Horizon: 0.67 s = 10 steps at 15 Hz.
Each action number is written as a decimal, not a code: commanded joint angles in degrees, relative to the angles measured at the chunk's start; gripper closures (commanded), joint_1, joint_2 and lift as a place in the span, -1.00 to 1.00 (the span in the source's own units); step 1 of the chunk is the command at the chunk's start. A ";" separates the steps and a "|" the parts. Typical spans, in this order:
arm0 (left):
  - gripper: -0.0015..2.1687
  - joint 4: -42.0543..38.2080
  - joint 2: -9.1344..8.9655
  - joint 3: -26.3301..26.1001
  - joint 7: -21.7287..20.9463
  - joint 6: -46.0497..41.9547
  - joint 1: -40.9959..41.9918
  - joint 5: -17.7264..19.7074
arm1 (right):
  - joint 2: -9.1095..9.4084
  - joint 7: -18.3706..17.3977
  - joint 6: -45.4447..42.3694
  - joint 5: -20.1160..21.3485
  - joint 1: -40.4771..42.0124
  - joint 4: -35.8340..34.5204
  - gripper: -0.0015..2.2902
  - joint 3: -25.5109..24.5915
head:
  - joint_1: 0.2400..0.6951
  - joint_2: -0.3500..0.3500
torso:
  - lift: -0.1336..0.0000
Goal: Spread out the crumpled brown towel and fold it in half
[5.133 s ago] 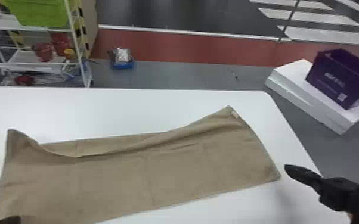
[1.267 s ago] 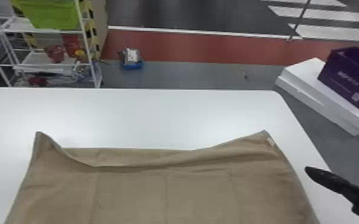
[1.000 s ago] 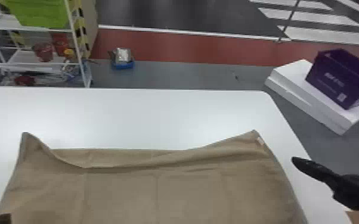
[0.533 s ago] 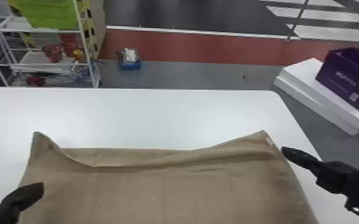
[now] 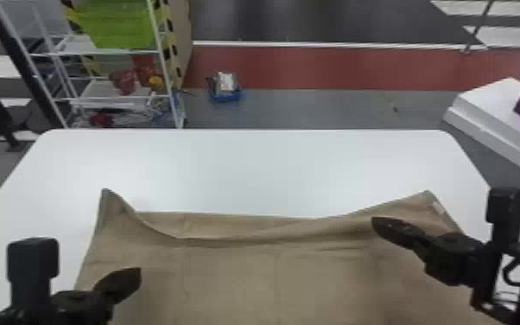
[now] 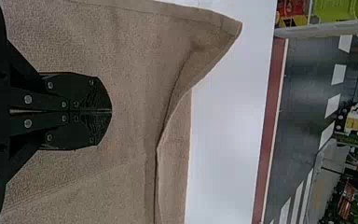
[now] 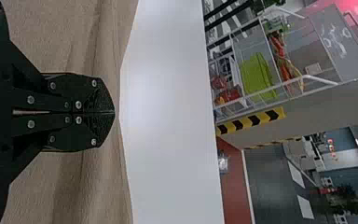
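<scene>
Towel (image 5: 237, 281) lies across the surface (image 5: 246, 173), lower centre of the frame; over it, left claw (image 5: 137, 275) and right claw (image 5: 375, 221) are both closed.

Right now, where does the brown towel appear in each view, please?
Head view: brown towel, lower middle, on the table's near part.
Left wrist view: behind the left gripper, one towel corner farther out.
Right wrist view: behind the right gripper, towel edge just past its tips.
Shared landmark: white tabletop beyond the towel.
</scene>
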 commanded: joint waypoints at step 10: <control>0.88 0.27 -0.50 -7.49 -0.61 -0.53 2.29 -2.75 | 3.04 -4.55 -5.63 3.29 0.69 5.04 0.47 13.24 | 1.00 0.33 | -0.85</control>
